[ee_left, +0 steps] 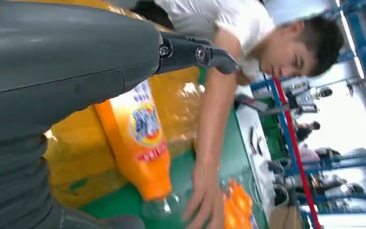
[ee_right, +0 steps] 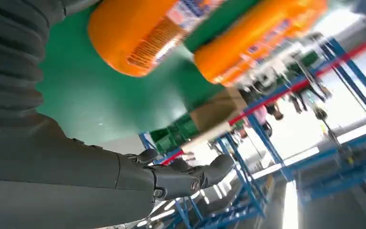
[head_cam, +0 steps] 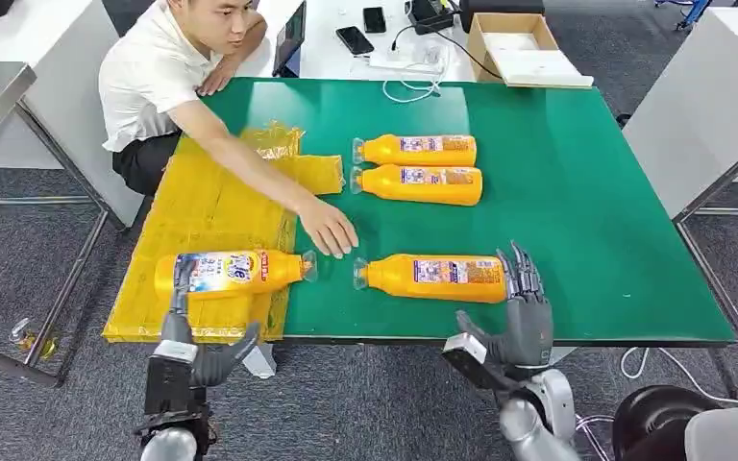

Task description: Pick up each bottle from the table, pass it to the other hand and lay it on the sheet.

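An orange plastic bottle with a blue-and-white label [head_cam: 231,272] lies on its side on the crinkled yellow plastic sheet [head_cam: 202,206], clear cap toward the green table [head_cam: 586,211]. The left hand [head_cam: 192,336] reaches over its base, fingers spread; whether they touch it cannot be told. The right hand [head_cam: 519,312] stands open just beside the base of a second orange bottle [head_cam: 432,278]. A person's hand [head_cam: 329,230] rests between the two caps. Two more orange bottles [head_cam: 415,151] lie farther back.

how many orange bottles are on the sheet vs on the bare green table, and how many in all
On the yellow sheet: 1, the bottle by the left hand.
On the bare green table: 3, two far bottles and one by the right hand.
Total: 4
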Action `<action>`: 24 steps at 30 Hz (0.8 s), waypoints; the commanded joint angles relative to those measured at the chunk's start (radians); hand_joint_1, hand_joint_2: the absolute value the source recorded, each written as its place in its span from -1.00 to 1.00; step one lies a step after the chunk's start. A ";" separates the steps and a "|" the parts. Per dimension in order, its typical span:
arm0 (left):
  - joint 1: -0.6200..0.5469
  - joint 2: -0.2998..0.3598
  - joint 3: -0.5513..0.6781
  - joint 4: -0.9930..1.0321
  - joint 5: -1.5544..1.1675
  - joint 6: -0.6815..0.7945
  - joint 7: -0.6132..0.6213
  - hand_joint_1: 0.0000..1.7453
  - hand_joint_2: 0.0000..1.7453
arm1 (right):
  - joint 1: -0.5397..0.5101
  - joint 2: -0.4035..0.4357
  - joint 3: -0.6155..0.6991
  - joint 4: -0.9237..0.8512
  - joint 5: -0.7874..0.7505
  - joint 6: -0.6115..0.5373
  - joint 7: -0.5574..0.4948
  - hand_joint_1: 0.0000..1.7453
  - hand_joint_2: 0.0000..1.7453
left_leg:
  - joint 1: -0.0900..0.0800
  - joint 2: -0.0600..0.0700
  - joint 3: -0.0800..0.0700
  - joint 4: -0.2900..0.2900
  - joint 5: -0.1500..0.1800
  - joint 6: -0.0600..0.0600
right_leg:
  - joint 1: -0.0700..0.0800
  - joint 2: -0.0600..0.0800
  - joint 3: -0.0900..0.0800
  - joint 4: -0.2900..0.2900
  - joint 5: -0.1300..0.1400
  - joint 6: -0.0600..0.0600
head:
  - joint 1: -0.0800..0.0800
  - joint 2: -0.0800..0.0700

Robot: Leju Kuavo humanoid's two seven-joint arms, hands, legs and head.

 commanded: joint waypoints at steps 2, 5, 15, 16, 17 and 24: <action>-0.069 -0.007 -0.035 0.114 -0.002 -0.028 -0.005 -1.00 1.00 | -0.189 -0.030 0.007 0.380 0.069 0.012 0.037 -1.00 1.00 | 0.001 0.002 0.002 -0.001 -0.001 -0.001 | 0.001 0.001 0.002 -0.001 0.000 -0.001 | -0.001 0.000; -0.079 -0.015 -0.046 0.123 -0.014 -0.031 0.004 -1.00 1.00 | -0.245 -0.021 0.016 0.464 0.083 0.052 0.059 -1.00 1.00 | 0.000 0.004 0.005 -0.002 -0.001 -0.002 | 0.001 0.002 0.004 -0.001 -0.001 -0.003 | -0.001 0.000; -0.093 -0.018 -0.068 0.135 -0.022 -0.042 0.015 -1.00 1.00 | -0.323 -0.032 0.079 0.585 0.195 0.074 0.171 -1.00 1.00 | 0.000 0.002 0.002 -0.001 -0.001 -0.001 | 0.000 0.002 0.002 0.000 -0.001 -0.002 | -0.001 0.000; -0.097 -0.017 -0.073 0.136 -0.023 -0.046 0.018 -1.00 1.00 | -0.337 -0.031 0.090 0.604 0.214 0.080 0.192 -1.00 1.00 | 0.000 0.002 0.001 -0.001 -0.001 -0.001 | 0.000 0.001 0.001 0.000 0.000 -0.001 | 0.000 0.000; -0.102 -0.015 -0.080 0.137 -0.025 -0.051 0.023 -1.00 1.00 | -0.354 -0.032 0.100 0.626 0.229 0.104 0.211 -1.00 1.00 | 0.000 0.003 0.002 -0.001 -0.001 -0.002 | 0.000 0.002 0.002 0.000 -0.001 -0.002 | -0.001 0.000; -0.121 -0.013 -0.099 0.141 -0.033 -0.064 0.036 -1.00 1.00 | -0.400 -0.037 0.132 0.664 0.275 0.163 0.269 -1.00 1.00 | 0.000 0.002 0.002 -0.001 0.000 -0.001 | 0.000 0.000 0.002 0.000 0.000 -0.002 | 0.000 0.000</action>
